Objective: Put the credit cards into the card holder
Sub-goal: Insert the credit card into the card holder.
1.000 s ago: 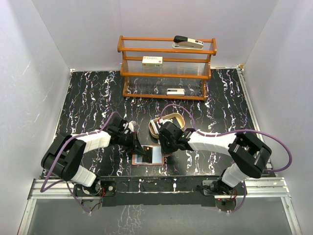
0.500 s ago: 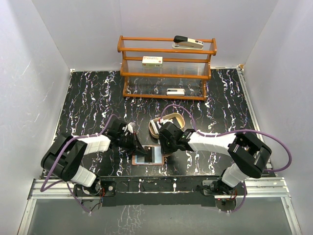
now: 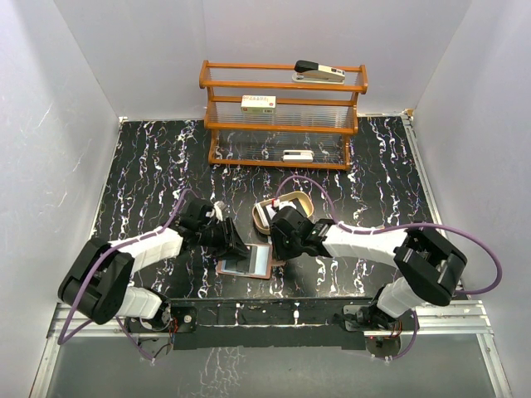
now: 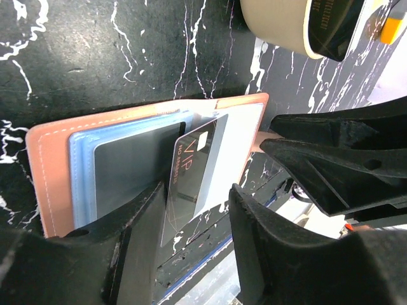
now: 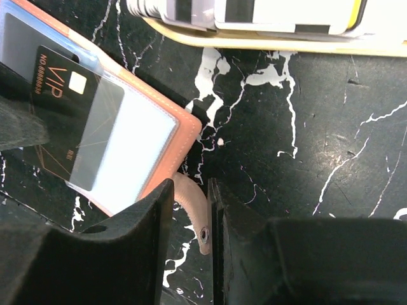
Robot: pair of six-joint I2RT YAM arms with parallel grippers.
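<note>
The card holder point(image 3: 249, 264) lies open on the black table between the arms, reddish-brown with bluish pockets point(image 4: 57, 165) point(image 5: 172, 140). A dark credit card marked VIP point(image 4: 194, 165) point(image 5: 60, 101) lies on it, its far end under the clear pocket. My left gripper point(image 3: 235, 245) point(image 4: 198, 190) is open, with the card's near end between its fingers and against the left one. My right gripper point(image 3: 278, 251) point(image 5: 191, 187) is part open around the holder's strap point(image 5: 191, 203). More cards point(image 5: 280, 13) lie in the tan tin tray point(image 3: 305, 201).
The tan tray's rim point(image 5: 254, 43) is just behind the card holder. A wooden rack point(image 3: 282, 116) at the back holds a stapler point(image 3: 319, 72) and white boxes point(image 3: 258, 103). White walls close in the table on three sides.
The left gripper has opened over the card holder. The holder has shifted slightly left and turned a little. The right gripper has stayed part open around the strap.
</note>
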